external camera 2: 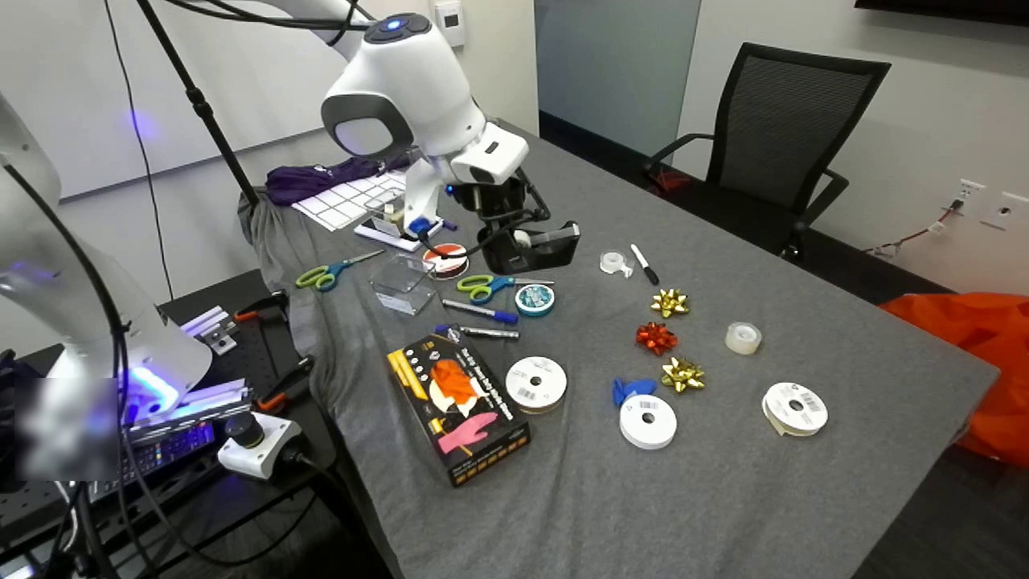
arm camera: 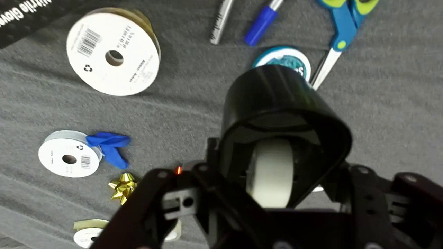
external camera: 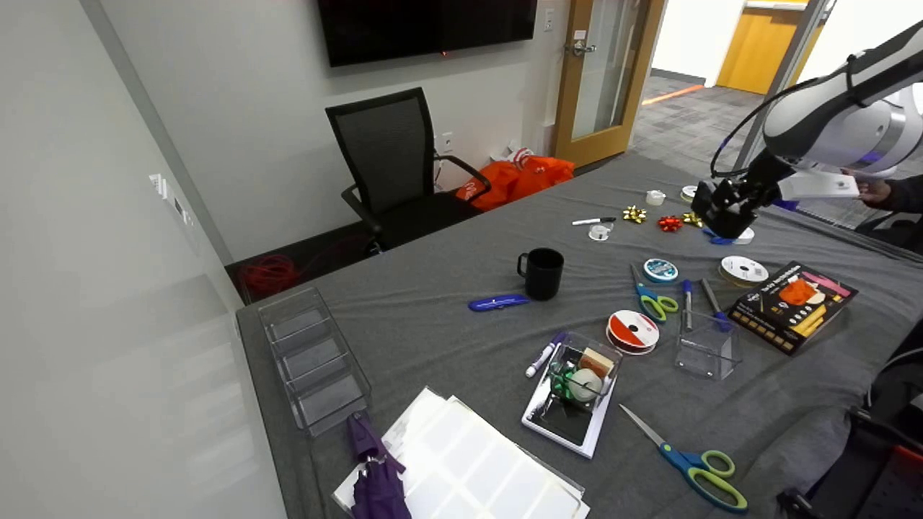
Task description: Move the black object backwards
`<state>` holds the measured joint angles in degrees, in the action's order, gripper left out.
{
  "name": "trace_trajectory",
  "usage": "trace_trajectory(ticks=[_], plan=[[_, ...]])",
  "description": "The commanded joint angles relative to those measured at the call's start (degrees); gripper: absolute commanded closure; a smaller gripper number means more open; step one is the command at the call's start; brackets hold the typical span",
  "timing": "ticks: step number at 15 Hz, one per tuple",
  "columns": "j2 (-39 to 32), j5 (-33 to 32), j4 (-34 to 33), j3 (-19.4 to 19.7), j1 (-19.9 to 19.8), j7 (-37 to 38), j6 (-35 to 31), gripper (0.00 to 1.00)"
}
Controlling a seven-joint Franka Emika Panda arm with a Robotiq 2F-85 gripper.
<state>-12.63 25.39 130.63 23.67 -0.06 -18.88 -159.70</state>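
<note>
Wrist view: glossy black plastic tape dispenser (arm camera: pixel 273 90), curved and hollow, is in the gripper (arm camera: pixel 280 169), fingers (arm camera: pixel 361 193) closed against its two flanks, open side towards me, a cream-white tape roll (arm camera: pixel 273 173) seated inside. It appears to hang clear of the grey cloth-covered table (external camera 2: pixel 723 515) in both exterior views.

Handling, my estimate: stiff, not fragile, moderate weight, more if the base is ballasted. The smooth walls may let it pivot, so I favour this hold across the flanks and slow travel. I would not load the roll, which could turn or come out; the cutting edge I cannot make out.

Surroundings: a flat teal-and-white disc (external camera 2: pixel 534 301) and blue-and-green-handled scissors (external camera 2: pixel 500 285) lie near; a silver marker with a blue cap (external camera 2: pixel 481 310) and a clear plastic box (external camera 2: pixel 398 302) sit further towards the white robot base (external camera 2: pixel 120 346). If "backwards" means that way — the views do not settle it — a low path could knock all four. A black cylindrical mug (external camera: pixel 544 274) stands well apart; I take the gripped dispenser, not the mug, as the task's object.
</note>
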Motion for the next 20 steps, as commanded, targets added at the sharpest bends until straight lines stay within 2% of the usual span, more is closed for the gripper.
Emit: trace_trajectory(ticks=[1,5,8,13,20], plan=[[-5.3,-7.4,-7.9,-5.5,-4.1,13.5,1.3,0.58],[-12.1,-16.1,-15.3,-6.0,-3.6,28.6,3.0,0.58],[-17.5,-18.1,-21.1,-5.8,-3.7,35.1,4.6,0.58],[-25.0,-19.7,-28.6,-4.4,-3.2,42.7,5.8,0.58],[-34.2,-22.8,-36.0,0.0,-1.0,50.2,7.4,0.58]])
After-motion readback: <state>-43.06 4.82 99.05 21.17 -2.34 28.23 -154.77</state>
